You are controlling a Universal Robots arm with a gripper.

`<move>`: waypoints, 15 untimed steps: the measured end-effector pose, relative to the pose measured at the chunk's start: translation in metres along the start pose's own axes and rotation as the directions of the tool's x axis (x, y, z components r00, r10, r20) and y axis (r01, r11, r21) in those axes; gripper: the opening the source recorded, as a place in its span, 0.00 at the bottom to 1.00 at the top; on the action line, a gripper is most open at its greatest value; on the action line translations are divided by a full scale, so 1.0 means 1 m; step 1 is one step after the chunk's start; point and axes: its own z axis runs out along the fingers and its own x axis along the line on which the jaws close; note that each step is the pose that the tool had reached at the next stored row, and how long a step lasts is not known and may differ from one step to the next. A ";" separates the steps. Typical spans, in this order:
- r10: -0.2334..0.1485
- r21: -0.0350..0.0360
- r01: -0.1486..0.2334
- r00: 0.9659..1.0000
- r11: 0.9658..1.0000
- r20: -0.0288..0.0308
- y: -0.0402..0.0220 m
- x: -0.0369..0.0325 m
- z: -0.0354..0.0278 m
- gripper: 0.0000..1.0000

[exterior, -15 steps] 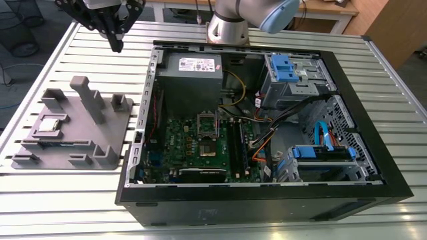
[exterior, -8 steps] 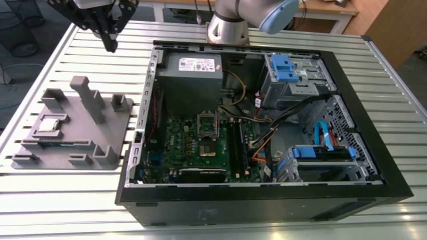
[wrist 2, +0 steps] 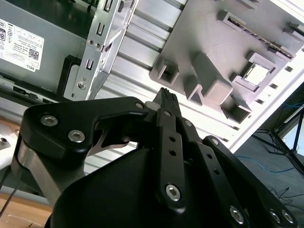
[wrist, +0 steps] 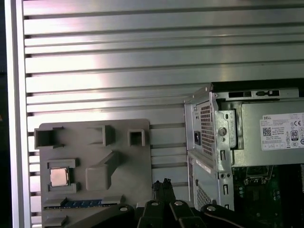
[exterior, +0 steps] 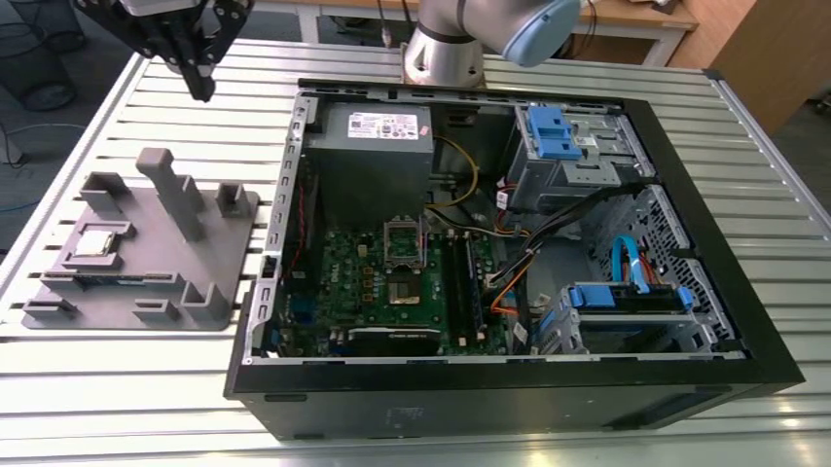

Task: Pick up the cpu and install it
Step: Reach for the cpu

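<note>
Reference item: the open computer case (exterior: 454, 404), lying on its side on the slatted metal table (exterior: 117, 399).

1. Holder tray. A grey holder tray (exterior: 228, 258) lies flat on the table just beside the case, on the exterior view's left. It appears in both wrist views (wrist 2: 199, 28) (wrist: 128, 166).

2. Cpu. The cpu (exterior: 97, 243) sits flat in a square recess of the tray, silvery top up, on the tray side farther from the case and well apart from it. Both wrist views show it seated there (wrist 2: 259, 74) (wrist: 59, 177).

3. Gripper. The gripper (exterior: 201, 92) hangs above the table near the far left corner of the case, apart from the tray and the cpu. Its fingers are narrow, pressed together tip to tip, closed on themselves, as seen in both wrist views (wrist 2: 167, 94) (wrist: 161, 183).

4. Case interior. The power supply (exterior: 377, 131) occupies the far left corner of the case. The green motherboard (exterior: 350, 272) lies nearer, along the left wall. The metal-framed socket (exterior: 405, 261) sits near the middle of the board.

5. Arm base. The arm base (exterior: 449, 49) stands just beyond the far wall of the case.
</note>
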 end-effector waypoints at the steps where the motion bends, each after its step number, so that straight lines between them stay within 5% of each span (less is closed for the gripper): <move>1: 0.000 0.000 0.000 1.000 1.000 0.000 -0.0001 0.0014 -0.0001 0.11; 15: 0.000 0.000 0.000 1.000 1.000 0.000 -0.0007 0.0096 -0.0002 0.11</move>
